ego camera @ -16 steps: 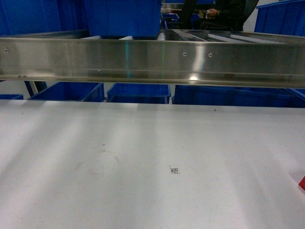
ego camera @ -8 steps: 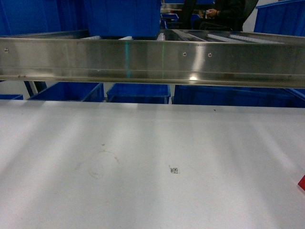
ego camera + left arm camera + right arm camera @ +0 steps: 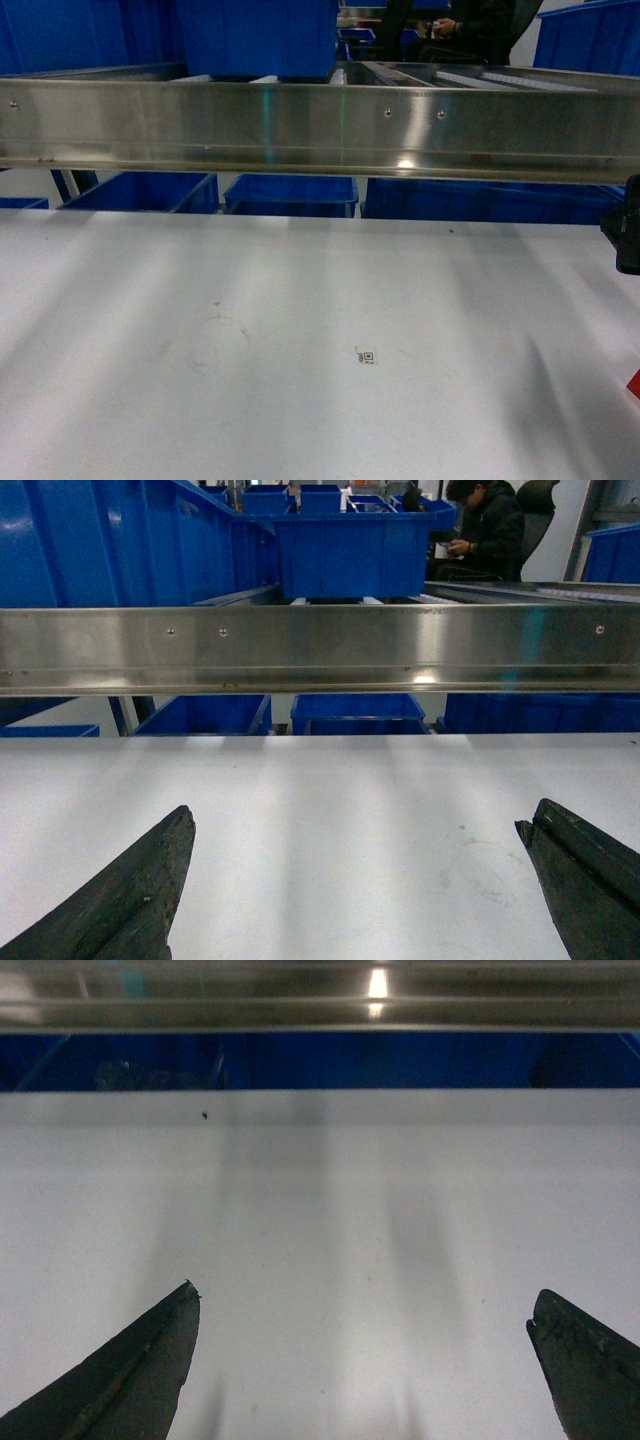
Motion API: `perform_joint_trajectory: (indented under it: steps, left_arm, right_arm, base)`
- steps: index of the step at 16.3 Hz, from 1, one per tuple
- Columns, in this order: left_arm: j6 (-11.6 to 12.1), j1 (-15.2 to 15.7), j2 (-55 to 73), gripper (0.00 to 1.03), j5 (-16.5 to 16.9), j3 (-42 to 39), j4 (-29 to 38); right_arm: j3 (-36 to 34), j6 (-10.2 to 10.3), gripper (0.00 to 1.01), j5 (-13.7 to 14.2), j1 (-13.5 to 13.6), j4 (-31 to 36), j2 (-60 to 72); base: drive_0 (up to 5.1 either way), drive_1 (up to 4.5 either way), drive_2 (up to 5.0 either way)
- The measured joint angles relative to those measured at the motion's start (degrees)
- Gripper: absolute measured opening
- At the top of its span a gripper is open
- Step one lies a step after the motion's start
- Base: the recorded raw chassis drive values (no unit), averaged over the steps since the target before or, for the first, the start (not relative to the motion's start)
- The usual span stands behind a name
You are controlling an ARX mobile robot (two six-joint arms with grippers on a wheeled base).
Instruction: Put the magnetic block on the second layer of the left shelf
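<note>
Nearest to us, both grippers are spread wide and carrying nothing: the left gripper [image 3: 355, 880] shows its two dark fingers [image 3: 120, 900] far apart over bare white tabletop [image 3: 330, 810], and the right gripper [image 3: 365, 1360] has the same open stance, which reads as readiness for a pick not yet made. In the head view a dark piece of the right arm [image 3: 627, 235] pokes in at the right edge. Low in that same corner sits a sliver of red, the magnetic block [image 3: 634, 384], lying on the table and mostly cut off by the frame; neither wrist camera shows it, so the right gripper looks not yet lined up on it. Mid-table there is a tiny printed code mark [image 3: 366, 357] and a faint ring stain [image 3: 212, 345]. Beyond the far table edge, a broad steel rail [image 3: 320, 130] of the rack runs across, a bar any lift must clear. On the rollers behind it stands the big blue bin [image 3: 258, 40], where the left shelf second layer seems to lie. Lower blue crates [image 3: 290, 195] show beneath, and a seated person [image 3: 490, 530] sits farthest back.
</note>
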Motion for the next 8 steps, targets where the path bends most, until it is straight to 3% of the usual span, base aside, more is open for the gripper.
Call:
perform_joint_trajectory:
  steps: [8]
  left_arm:
    - [0.0,0.0,0.0,0.98,0.0,0.0,0.0]
  right_arm:
    - [-7.8,-2.8,0.98,-1.8,-3.0,6.3,5.8]
  base:
    - [0.0,0.0,0.0]
